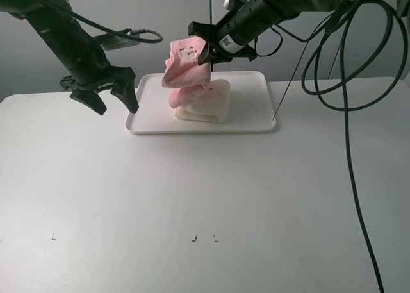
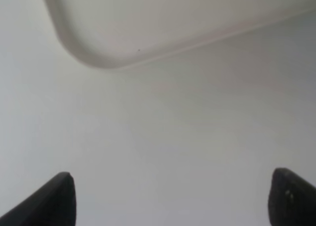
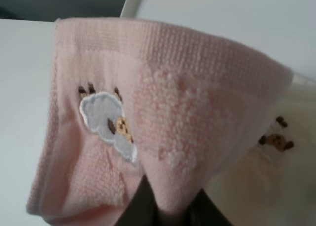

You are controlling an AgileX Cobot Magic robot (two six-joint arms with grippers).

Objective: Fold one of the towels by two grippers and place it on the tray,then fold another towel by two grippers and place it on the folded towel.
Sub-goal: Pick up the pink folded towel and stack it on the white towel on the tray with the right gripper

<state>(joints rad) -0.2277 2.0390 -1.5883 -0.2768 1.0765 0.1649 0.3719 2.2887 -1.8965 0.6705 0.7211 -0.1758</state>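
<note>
The folded cream towel lies on the white tray at the back of the table. Above it hangs the pink towel, bunched up, with its lower end reaching down to the cream one. My right gripper is shut on the pink towel's upper edge. The right wrist view shows the pink towel with its small label patch, pinched by my right gripper, and the cream towel behind it. My left gripper hovers open and empty by the tray's left end. The left wrist view shows my left gripper facing the tray's corner.
A thin dark rod leans down to the tray's right end. Black cables trail from the right arm over the table's right side. Small dark marks sit near the table's front edge.
</note>
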